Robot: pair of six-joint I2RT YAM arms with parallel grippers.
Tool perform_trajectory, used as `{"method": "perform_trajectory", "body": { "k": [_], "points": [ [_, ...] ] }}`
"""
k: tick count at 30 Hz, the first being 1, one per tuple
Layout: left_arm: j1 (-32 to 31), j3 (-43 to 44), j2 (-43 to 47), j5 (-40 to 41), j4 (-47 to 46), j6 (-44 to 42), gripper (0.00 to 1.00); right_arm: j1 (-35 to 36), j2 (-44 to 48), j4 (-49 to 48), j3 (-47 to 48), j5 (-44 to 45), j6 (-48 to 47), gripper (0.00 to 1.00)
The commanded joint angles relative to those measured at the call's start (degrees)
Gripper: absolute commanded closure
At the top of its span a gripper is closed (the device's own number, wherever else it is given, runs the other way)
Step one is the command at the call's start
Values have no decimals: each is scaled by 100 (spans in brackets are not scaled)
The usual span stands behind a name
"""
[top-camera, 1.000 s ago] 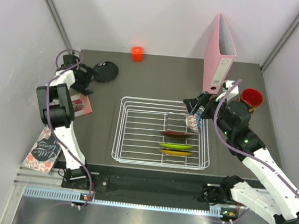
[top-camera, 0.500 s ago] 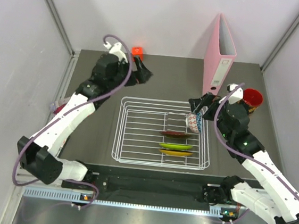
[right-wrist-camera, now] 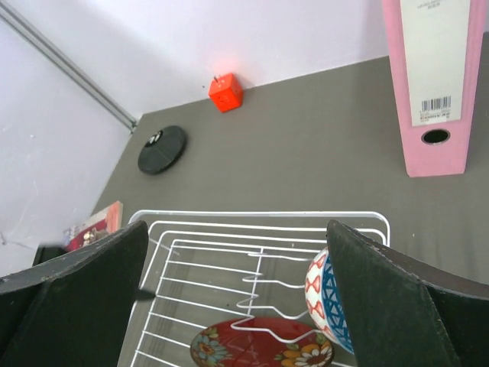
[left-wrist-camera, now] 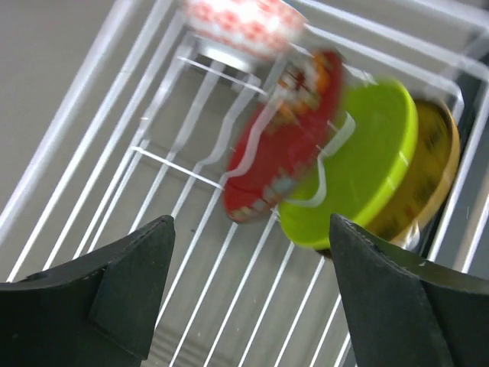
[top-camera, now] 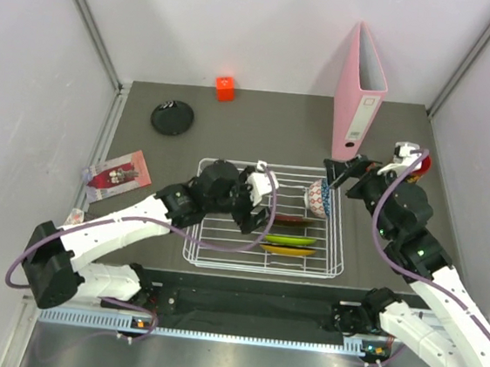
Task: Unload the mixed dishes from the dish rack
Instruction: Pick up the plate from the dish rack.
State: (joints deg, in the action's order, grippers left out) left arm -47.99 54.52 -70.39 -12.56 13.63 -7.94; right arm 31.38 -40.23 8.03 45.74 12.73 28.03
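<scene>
The white wire dish rack holds a dark red patterned plate, a lime green plate and a gold patterned plate, all on edge. The blue-white patterned bowl stands at the rack's back right. My left gripper is open and empty above the rack, just left of the plates; its view shows the red plate, the green plate and the gold plate. My right gripper is open above the bowl. A black plate lies on the table. The red cup is mostly hidden behind the right arm.
A pink binder stands upright behind the rack's right end. A small orange-red cube sits at the back. A red card lies at the left edge of the table. Walls close in on the left, right and back.
My left arm has swung from the back left, by the black plate, across to the rack and is now above it. My right gripper has drawn back slightly to the right of the bowl.
</scene>
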Motion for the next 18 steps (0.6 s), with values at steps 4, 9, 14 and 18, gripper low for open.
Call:
{"method": "perform_trajectory", "body": {
  "k": [4,9,14,18],
  "points": [
    [-343,-723,439,-108,-861,-1587,17,44,-328,-197,-3,-7,18,0],
    [-343,-882,228,-71,-1090,-1912,17,44,-424,-311,-82,-86,80,0],
    [-343,-795,-115,-194,-1371,-1956,19,35,-468,-408,-188,-131,150,0],
    [-334,-654,-492,-273,-1635,-2018,21,44,-477,-495,-337,-166,203,0]
  ]
}}
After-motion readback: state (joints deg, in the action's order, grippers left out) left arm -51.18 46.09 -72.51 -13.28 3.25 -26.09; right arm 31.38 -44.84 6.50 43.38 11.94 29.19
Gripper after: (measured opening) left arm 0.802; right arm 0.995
